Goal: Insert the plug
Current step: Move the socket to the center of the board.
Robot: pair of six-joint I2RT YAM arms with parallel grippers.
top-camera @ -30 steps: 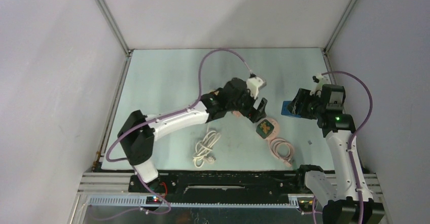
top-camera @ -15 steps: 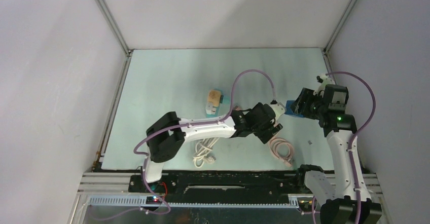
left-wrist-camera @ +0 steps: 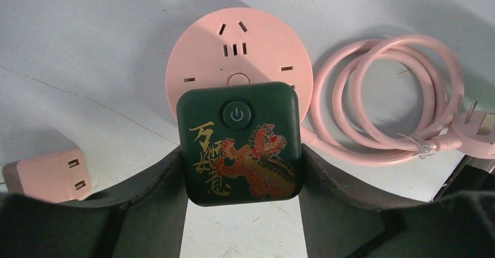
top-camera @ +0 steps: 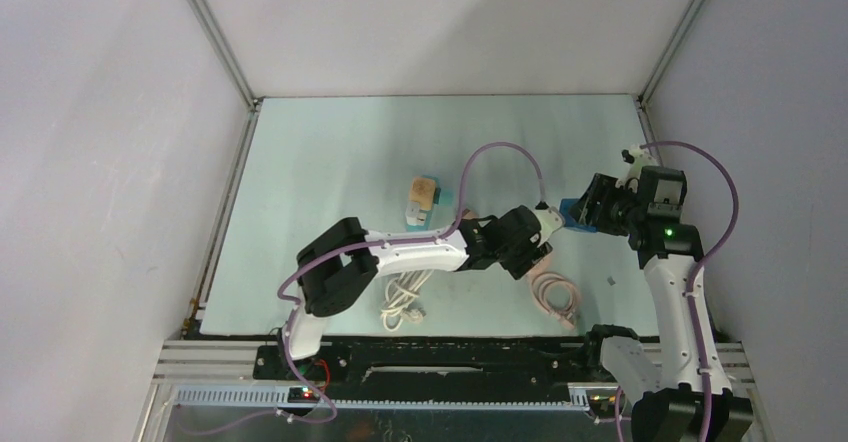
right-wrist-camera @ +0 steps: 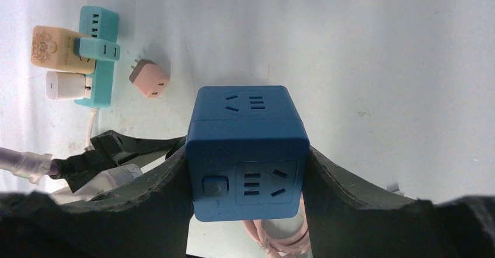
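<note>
A dark green plug block (left-wrist-camera: 239, 144) with a gold and red dragon and a power button sits against the near rim of the round pink socket (left-wrist-camera: 233, 42). My left gripper (left-wrist-camera: 240, 173) is shut on the block, one finger against each side. In the top view the left gripper (top-camera: 530, 247) covers the block. A blue cube socket (right-wrist-camera: 248, 153) is held off the table in my right gripper (right-wrist-camera: 248, 179), which is shut on its two sides. The top view shows that cube (top-camera: 572, 212) at the right gripper (top-camera: 600, 207), just right of the left wrist.
The pink socket's coiled cord (left-wrist-camera: 397, 106) lies to its right, ending in a pink plug (left-wrist-camera: 476, 132). A small pink adapter (left-wrist-camera: 49, 173) lies to the left. A teal power strip (top-camera: 425, 202) with chargers sits mid-table. A white cord (top-camera: 405, 297) lies near the front.
The left arm swung from the table's middle down over the pink socket, then closed its jaws onto the green block. The right arm has kept the blue cube still.
</note>
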